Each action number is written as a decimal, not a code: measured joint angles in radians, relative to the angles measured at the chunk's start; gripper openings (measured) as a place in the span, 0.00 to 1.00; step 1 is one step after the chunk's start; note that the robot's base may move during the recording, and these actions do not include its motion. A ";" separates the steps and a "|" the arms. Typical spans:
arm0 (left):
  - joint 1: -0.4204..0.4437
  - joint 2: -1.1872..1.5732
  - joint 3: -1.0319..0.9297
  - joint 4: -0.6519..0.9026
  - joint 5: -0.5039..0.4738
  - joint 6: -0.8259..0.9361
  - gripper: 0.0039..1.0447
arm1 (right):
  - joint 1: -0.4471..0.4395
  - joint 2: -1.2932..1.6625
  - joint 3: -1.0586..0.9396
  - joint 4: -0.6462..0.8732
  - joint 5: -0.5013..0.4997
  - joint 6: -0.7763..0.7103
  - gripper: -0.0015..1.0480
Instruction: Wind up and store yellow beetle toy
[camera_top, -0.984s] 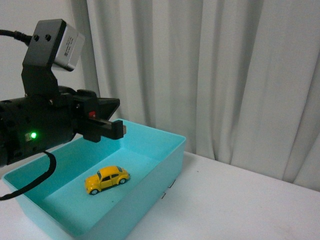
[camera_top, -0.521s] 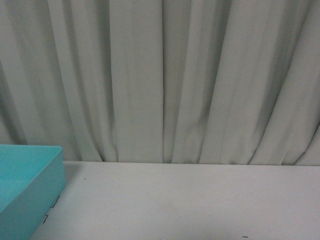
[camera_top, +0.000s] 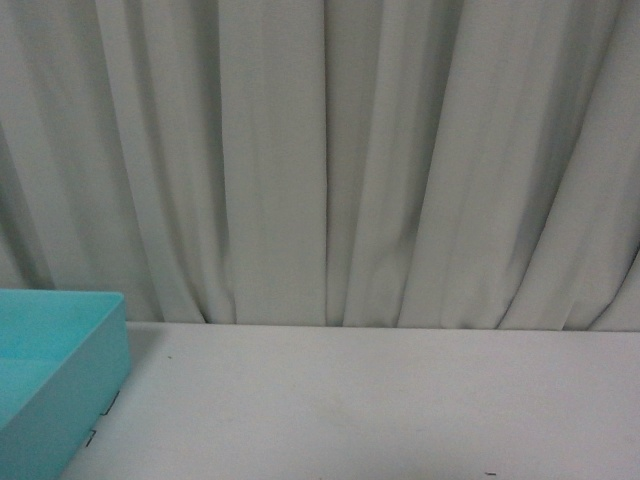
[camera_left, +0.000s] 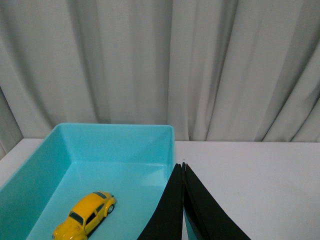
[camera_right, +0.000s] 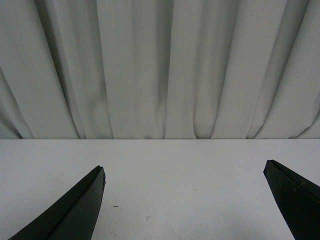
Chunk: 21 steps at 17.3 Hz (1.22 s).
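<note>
The yellow beetle toy rests on its wheels on the floor of a turquoise bin in the left wrist view. My left gripper is shut and empty, its black fingers pressed together over the bin's near right wall, apart from the toy. My right gripper is open and empty, its two black fingers spread wide over bare white table. In the front view only a corner of the bin shows at the lower left; the toy and both grippers are out of that view.
A white table runs to a grey pleated curtain that hangs close behind it. The turquoise bin stands at the table's left side. A small dark speck lies on the table near the right gripper.
The front view swung right between one second and half a second ago: the left arm, the toy and most of the bin left it. It has held still since.
</note>
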 joint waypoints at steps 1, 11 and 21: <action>0.000 -0.031 0.000 -0.027 0.000 0.000 0.01 | 0.000 0.000 0.000 0.000 0.000 0.000 0.94; 0.000 -0.237 0.000 -0.224 0.000 0.000 0.01 | 0.000 0.000 0.000 0.000 0.000 0.000 0.94; 0.000 -0.488 0.000 -0.509 0.001 0.000 0.01 | 0.000 0.000 0.000 0.000 0.000 0.000 0.94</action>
